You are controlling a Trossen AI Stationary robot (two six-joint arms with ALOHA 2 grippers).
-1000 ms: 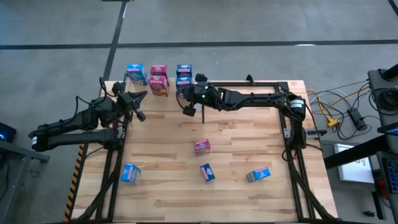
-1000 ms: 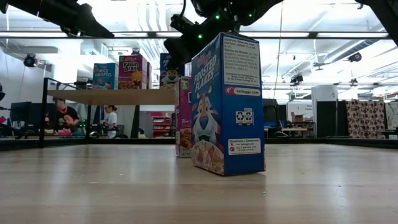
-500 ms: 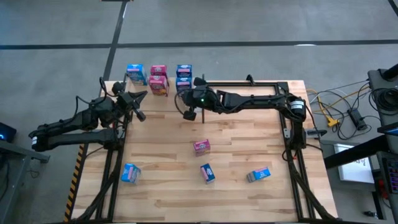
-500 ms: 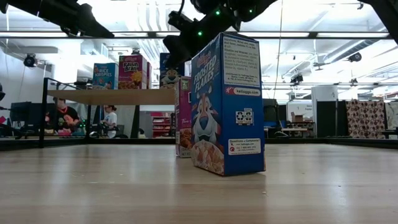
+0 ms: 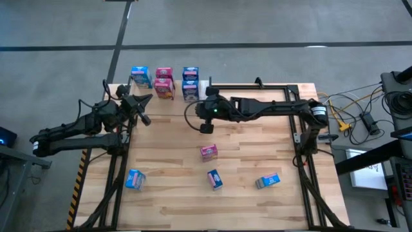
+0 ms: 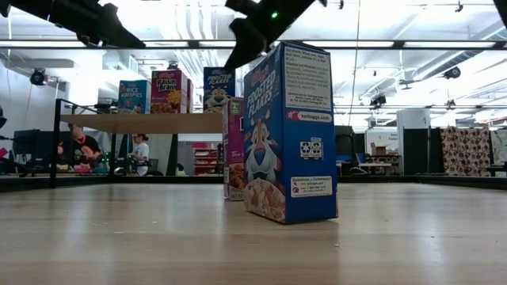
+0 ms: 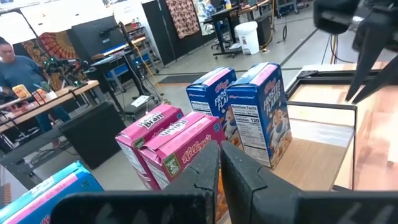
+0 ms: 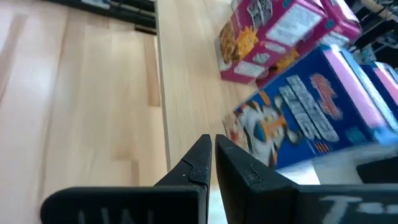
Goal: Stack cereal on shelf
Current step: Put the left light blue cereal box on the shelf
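Five cereal boxes [image 5: 163, 82], blue and pink, stand on pale shelf [image 5: 168, 96]; four scattered on plank table [image 5: 257, 148]. Right gripper [image 5: 206, 128] and left gripper [image 5: 147, 120] both closed, empty; workshop behind

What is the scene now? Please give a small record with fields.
shelf: at the table's far left edge
boxes on shelf: five; blue, pink, pink, blue, blue
boxes on table: four; pink, blue, blue, blue
left tool: shut, empty, beside the shelf
right tool: shut, empty, above the table near the shelf
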